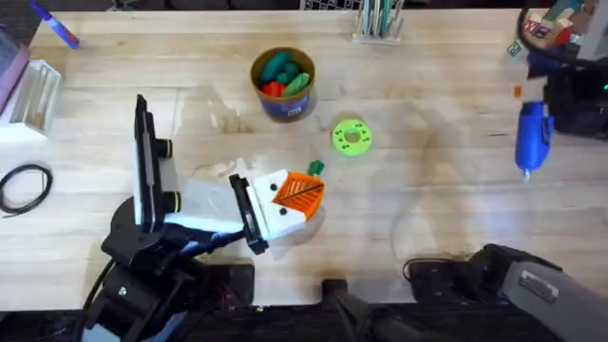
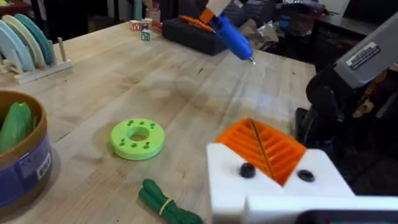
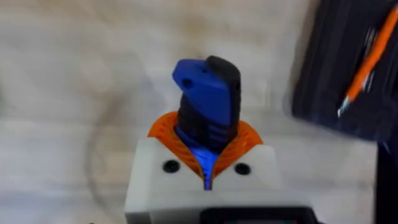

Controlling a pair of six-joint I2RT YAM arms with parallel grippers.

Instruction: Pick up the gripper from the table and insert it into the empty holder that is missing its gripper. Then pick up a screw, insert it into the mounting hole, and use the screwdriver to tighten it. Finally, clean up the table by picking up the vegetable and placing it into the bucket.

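My left gripper (image 1: pixel 293 195) (image 2: pixel 258 149) is low over the table's middle front, its orange pads pressed together with nothing seen between them. A green vegetable (image 1: pixel 314 169) (image 2: pixel 163 203) lies on the wood just beside its tip. The blue bucket (image 1: pixel 285 107) (image 2: pixel 28 165) stands farther back, with several vegetables inside. At the far right my right gripper (image 3: pixel 205 146) (image 2: pixel 214 7) is shut on the blue and black screwdriver (image 1: pixel 532 133) (image 2: pixel 233 36) (image 3: pixel 205 93), which hangs tip-down above the table.
A green disc with small holes (image 1: pixel 351 136) (image 2: pixel 138 137) lies between bucket and screwdriver. A black case (image 1: pixel 581 100) (image 2: pixel 199 34) sits at the far right, a plate rack (image 1: pixel 378 21) (image 2: pixel 28 46) at the back, a black cable (image 1: pixel 24 185) at the left.
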